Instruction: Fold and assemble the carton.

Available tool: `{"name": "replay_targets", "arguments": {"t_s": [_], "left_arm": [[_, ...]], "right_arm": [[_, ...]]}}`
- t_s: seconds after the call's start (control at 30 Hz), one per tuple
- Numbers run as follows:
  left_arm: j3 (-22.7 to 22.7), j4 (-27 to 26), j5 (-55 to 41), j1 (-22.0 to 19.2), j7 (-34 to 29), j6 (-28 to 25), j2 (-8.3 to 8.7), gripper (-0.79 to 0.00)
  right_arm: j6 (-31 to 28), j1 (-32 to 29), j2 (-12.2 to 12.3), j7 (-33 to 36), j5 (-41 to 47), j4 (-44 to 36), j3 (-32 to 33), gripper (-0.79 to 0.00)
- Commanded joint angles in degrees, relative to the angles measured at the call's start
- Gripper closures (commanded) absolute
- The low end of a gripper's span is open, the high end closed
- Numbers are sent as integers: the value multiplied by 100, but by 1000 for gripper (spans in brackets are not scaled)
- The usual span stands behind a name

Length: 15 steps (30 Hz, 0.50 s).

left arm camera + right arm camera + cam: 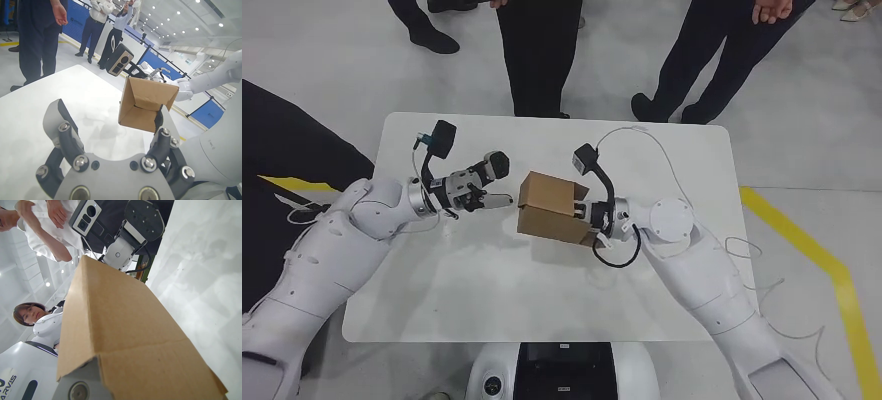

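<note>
Right end effector [589, 216] grasps the brown carton [550, 205]; left end effector [500, 197] is released nearby.

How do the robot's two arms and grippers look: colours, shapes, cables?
Both arms, left arm and right arm, have smooth white rounded shells. The left gripper has a grey metal base with screws, black links and black-padded fingers. A black camera box sits on each wrist. A thin white cable and a black cable loop from the right wrist.

Brown carton [132, 332] close up; white table [198, 275] behind it; left arm [119, 255] beyond.
</note>
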Motion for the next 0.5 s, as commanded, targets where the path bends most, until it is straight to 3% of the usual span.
{"name": "replay_targets", "arguments": {"t_s": [0.0, 0.47], "left_arm": [[43, 21, 13, -24, -21, 0, -25, -785], [193, 164, 81, -178, -177, 0, -154, -785]], "right_arm": [[-1, -4, 1, -7, -10, -4, -12, 0], [43, 58, -5, -18, -151, -35, -139, 0]]}}
